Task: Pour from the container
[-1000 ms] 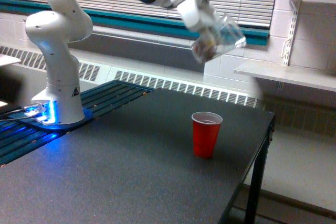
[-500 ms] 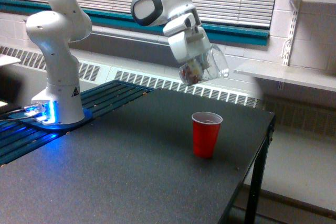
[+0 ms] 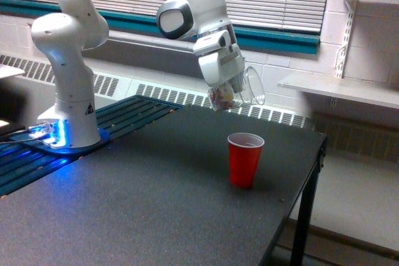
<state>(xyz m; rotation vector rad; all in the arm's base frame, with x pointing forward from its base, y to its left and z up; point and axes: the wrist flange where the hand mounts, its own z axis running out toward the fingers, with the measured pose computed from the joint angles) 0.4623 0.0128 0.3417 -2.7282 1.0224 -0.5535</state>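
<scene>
Dark surface [image 3: 156,204] carrying a red cup [image 3: 244,159] near its right edge. Above and left of it, pincer [image 3: 228,91] pinching the clear container [image 3: 237,93], lowered and swung leftward over the last second, closing toward the pour.

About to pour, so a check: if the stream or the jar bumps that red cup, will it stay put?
The red cup looks thin, tall and narrow-based, and seems empty, so probably light and easy to tip. It stands free on the table, so a nudge would likely slide it.
</scene>
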